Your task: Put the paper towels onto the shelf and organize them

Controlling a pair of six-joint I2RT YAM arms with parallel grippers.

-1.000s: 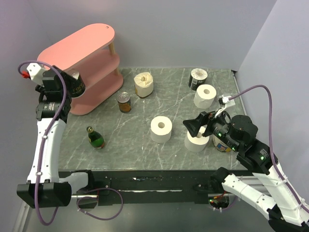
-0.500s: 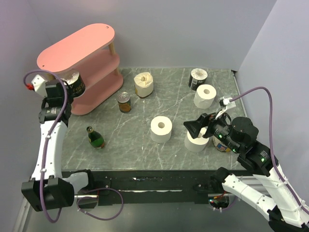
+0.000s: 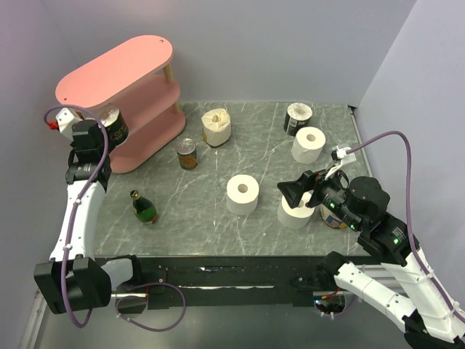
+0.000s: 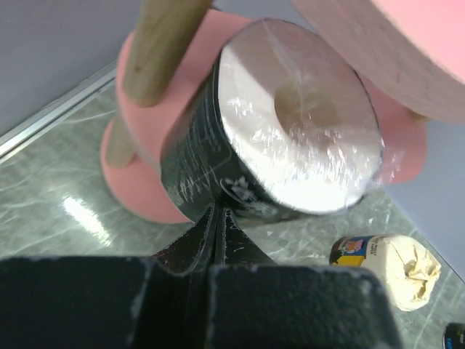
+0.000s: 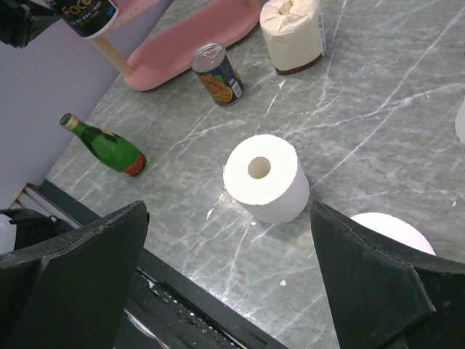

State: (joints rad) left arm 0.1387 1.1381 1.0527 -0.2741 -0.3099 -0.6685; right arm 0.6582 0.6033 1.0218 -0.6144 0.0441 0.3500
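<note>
Wrapped paper towel roll [image 4: 290,123], touched by the clenched left hand [image 4: 216,212], rests at the shelf [image 4: 138,203] near end; right hand [image 5: 229,209], fingers spread, hovers over a bare roll [image 5: 396,227] on the counter [image 5: 378,109].

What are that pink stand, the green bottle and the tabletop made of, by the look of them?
The shelf: matte pink boards, probably painted wood or fibreboard; its posts look like bare pale wood. The green bottle: glossy, likely glass, possibly plastic. The table: grey with white veins, like marble, though it may be a printed laminate.
</note>
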